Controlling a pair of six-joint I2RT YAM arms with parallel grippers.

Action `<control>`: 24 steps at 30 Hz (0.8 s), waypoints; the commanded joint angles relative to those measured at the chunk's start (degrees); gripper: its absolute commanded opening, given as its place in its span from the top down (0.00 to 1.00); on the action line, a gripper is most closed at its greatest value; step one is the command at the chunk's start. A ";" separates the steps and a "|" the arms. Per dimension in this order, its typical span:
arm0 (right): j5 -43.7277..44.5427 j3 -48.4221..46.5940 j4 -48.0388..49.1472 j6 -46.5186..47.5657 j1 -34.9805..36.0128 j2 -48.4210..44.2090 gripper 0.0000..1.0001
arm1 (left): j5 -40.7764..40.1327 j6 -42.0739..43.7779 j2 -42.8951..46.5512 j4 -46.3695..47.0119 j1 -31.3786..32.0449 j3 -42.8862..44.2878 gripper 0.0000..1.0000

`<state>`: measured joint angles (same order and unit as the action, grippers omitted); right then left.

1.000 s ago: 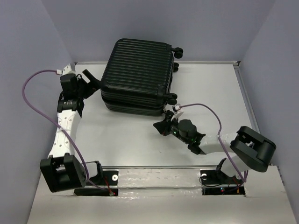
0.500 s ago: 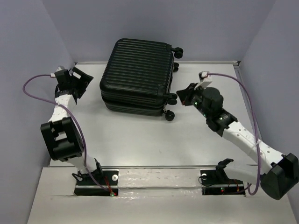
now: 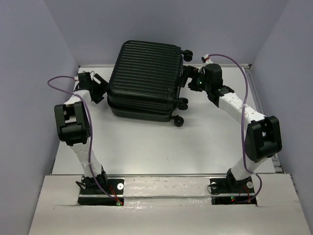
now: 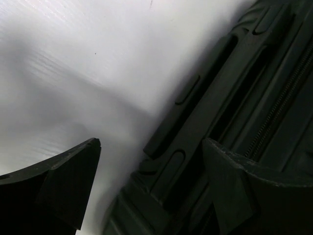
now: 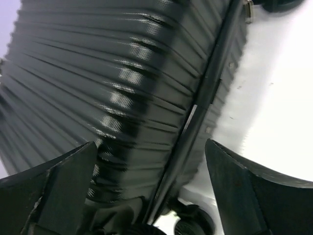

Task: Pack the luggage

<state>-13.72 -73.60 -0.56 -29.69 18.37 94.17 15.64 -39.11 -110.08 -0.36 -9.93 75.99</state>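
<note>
The luggage (image 3: 144, 78) is a black ribbed suitcase lying flat and closed at the back of the white table (image 3: 146, 147). My left gripper (image 3: 100, 88) stands open against its left side. In the left wrist view the left gripper (image 4: 151, 166) has one finger over the table and the other over the luggage's side with its recessed handle (image 4: 215, 103). My right gripper (image 3: 191, 81) is open at the right side, by the caster wheels (image 3: 182, 103). In the right wrist view the right gripper (image 5: 151, 176) straddles the seam (image 5: 205, 98) between the two shells of the luggage (image 5: 98, 73), gripping nothing.
Purple-grey walls (image 3: 39, 58) close in the table on the left, back and right. Purple cables (image 3: 234, 63) loop from both wrists. The arm bases (image 3: 100, 188) sit on a rail at the near edge. A wheel (image 5: 193, 226) lies just under my right jaws.
My right arm swung from the luggage's front corner round to its right side by the wheels, and its jaws opened. My left gripper drew away, then came back against the left side.
</note>
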 commanded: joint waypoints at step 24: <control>-25.93 -27.10 -10.06 4.38 -0.70 17.01 0.00 | -10.59 -6.34 50.54 10.14 9.67 -38.66 0.04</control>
<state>-33.39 -93.89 -1.63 -26.35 14.52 112.29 7.70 -49.25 -69.84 12.97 -2.07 30.52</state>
